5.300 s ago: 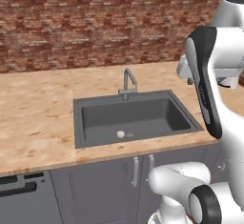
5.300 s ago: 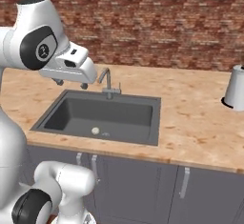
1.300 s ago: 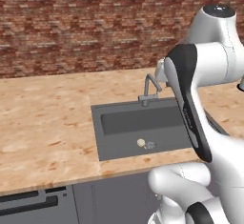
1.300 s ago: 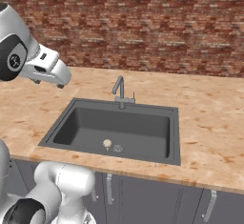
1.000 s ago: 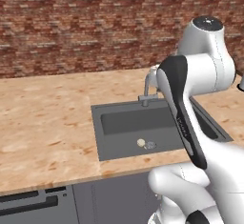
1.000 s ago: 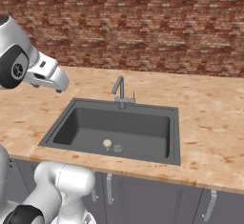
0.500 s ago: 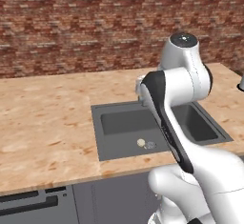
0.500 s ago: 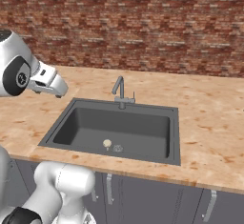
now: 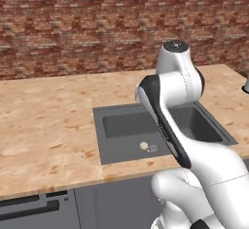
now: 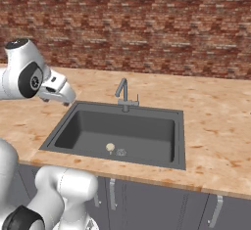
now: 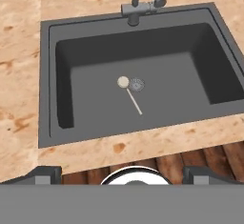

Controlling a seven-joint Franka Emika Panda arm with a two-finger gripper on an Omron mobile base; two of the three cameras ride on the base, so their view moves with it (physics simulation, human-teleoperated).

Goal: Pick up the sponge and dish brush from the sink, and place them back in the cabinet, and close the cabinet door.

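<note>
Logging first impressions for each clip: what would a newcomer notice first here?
The dark sink sunk in the wood-grain counter, with a cream-headed dish brush on its floor beside the drain. Then the white arm's gripper, hovering high in front of the sink.

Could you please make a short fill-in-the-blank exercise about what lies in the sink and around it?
1. The dish brush lies on the floor of the ____, with its thin handle flat on the bottom.
2. Its round head rests right beside the small grey ____ in the basin floor.
3. The faucet stands at the sink's back edge, on the side nearer the ____ wall.
4. The countertop around the basin has a light ____ pattern.

Missing words: sink; drain; brick; wood-grain
</note>
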